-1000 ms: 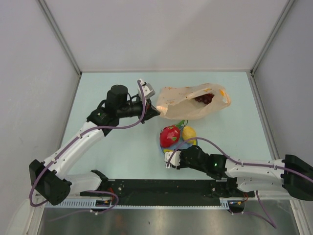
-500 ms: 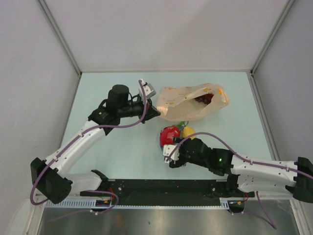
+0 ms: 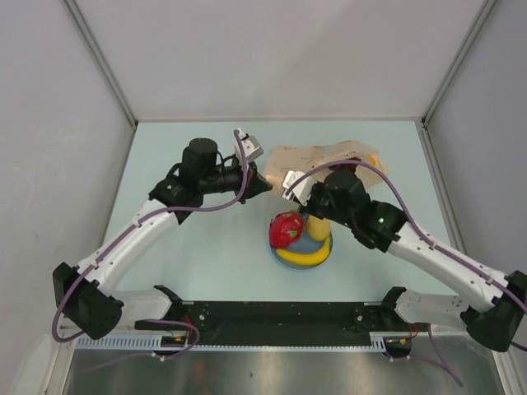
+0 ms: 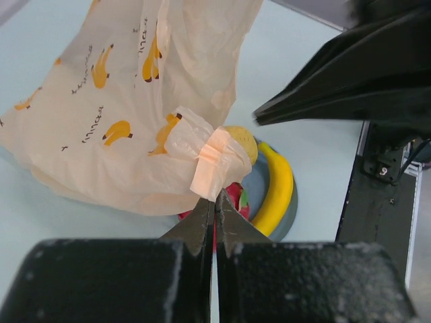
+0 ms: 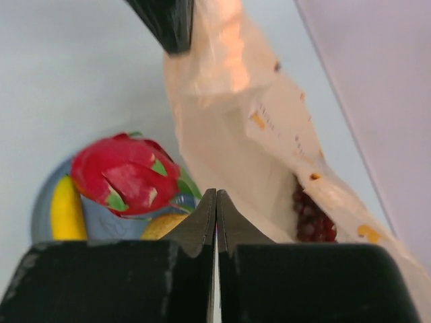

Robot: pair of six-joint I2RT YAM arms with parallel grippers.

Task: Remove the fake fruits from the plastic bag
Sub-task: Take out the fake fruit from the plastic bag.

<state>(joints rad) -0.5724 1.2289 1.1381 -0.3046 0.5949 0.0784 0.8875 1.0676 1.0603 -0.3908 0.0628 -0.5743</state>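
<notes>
The peach-orange plastic bag lies at the back of the table. My left gripper is shut on its twisted corner and holds it up. The dark purple grape bunch sits inside the bag. The dragon fruit, the banana and the yellow-orange fruit lie on the blue plate. My right gripper is shut and empty. It hangs between the plate and the bag, above both.
The left gripper's finger shows at the top of the right wrist view, at the bag's corner. My right arm crosses above the bag and hides its middle in the top view. Grey walls stand on three sides.
My right arm has swung from the near side of the plate to its far side, over the bag. The banana now shows whole on the plate. The left gripper still holds the bag's corner.
</notes>
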